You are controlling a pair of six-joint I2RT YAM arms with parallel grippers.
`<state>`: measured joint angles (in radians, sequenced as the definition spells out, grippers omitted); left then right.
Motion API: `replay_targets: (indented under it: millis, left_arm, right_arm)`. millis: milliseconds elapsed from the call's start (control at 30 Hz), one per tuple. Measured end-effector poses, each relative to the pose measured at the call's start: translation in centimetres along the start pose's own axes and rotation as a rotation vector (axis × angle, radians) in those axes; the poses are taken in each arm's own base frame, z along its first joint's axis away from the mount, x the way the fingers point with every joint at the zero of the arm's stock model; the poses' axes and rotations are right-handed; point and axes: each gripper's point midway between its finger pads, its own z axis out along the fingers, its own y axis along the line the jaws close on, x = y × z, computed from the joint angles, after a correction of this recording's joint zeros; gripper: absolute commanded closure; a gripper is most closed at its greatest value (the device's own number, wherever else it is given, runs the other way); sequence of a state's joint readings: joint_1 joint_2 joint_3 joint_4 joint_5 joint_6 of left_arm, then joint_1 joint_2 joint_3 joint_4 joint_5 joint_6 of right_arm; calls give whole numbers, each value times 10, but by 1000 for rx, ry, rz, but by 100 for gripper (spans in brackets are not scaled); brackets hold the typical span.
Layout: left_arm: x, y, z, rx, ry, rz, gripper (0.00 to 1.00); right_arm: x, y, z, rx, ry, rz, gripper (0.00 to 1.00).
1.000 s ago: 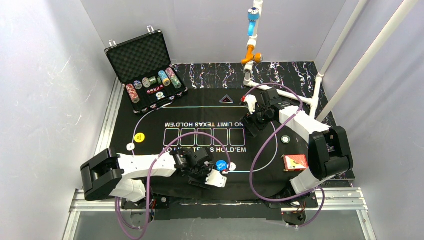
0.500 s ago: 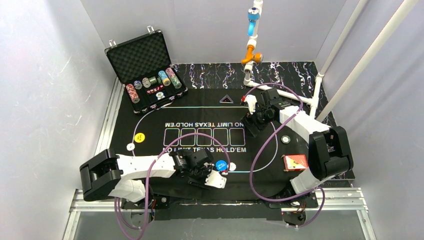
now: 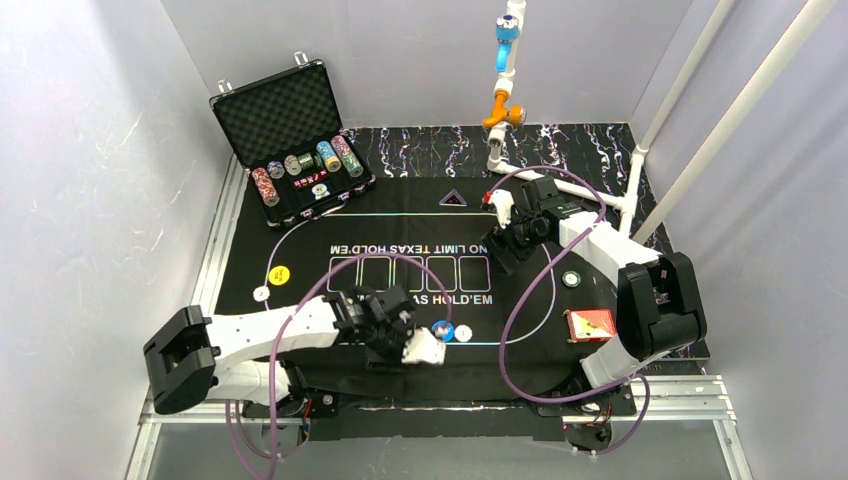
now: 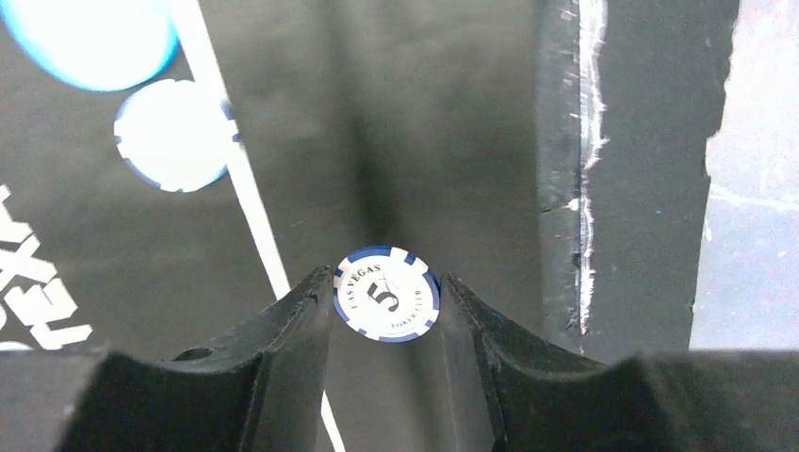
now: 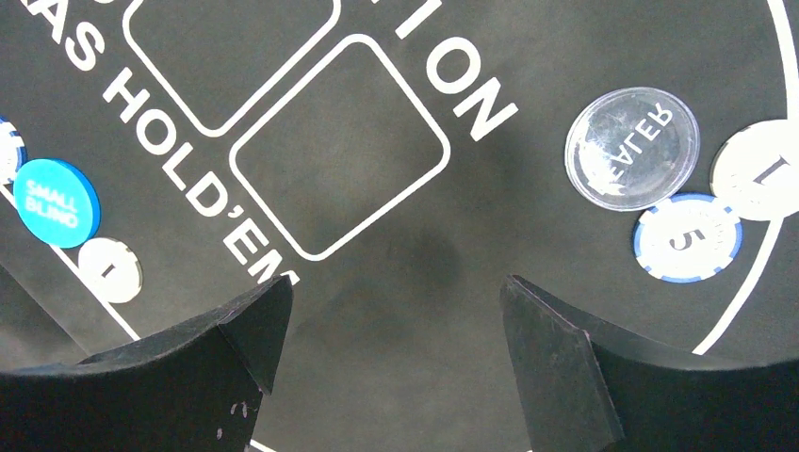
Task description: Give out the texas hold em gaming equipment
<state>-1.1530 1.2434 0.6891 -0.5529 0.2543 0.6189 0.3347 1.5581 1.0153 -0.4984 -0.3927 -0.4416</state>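
Note:
In the left wrist view my left gripper (image 4: 386,299) is shut on a white poker chip with blue edge stripes and a "5" (image 4: 386,293), both fingers touching its rim just above the black mat. From above, that gripper (image 3: 424,349) sits at the mat's near edge, beside the blue small-blind button (image 3: 440,327) and a white chip (image 3: 463,332). My right gripper (image 5: 396,292) stands open over bare mat; from above it (image 3: 505,246) hovers right of the card boxes. The clear dealer button (image 5: 631,148), a blue "5" chip (image 5: 687,237) and a white chip (image 5: 763,169) lie to its right.
An open black case (image 3: 295,110) with chip stacks stands at the far left. A yellow button (image 3: 281,272) and a white button (image 3: 261,294) lie on the mat's left side. The red-backed deck (image 3: 590,324) lies near the right arm's base. A white pipe frame (image 3: 640,160) rises at the right.
The left arm swung left and drew its gripper slightly back from the blue button, jaws narrowing onto the chip. The right arm has not moved.

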Motion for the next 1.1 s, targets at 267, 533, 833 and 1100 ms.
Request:
replay_targets:
  millis: [267, 533, 833, 1100]
  left_arm:
    - [24, 96, -81, -156, -181, -549, 78]
    - [148, 138, -149, -322, -214, -1098, 81]
    - [242, 126, -189, -506, -155, -1455, 80]
    - [280, 106, -172, -571, -36, -1559, 79]
  right_arm:
    - [0, 0, 0, -3, -1, 1, 11]
    - [0, 0, 0, -4, -1, 1, 11]
    - [1, 1, 0, -8, 1, 1, 12]
    - [8, 3, 2, -21, 34, 19, 12]
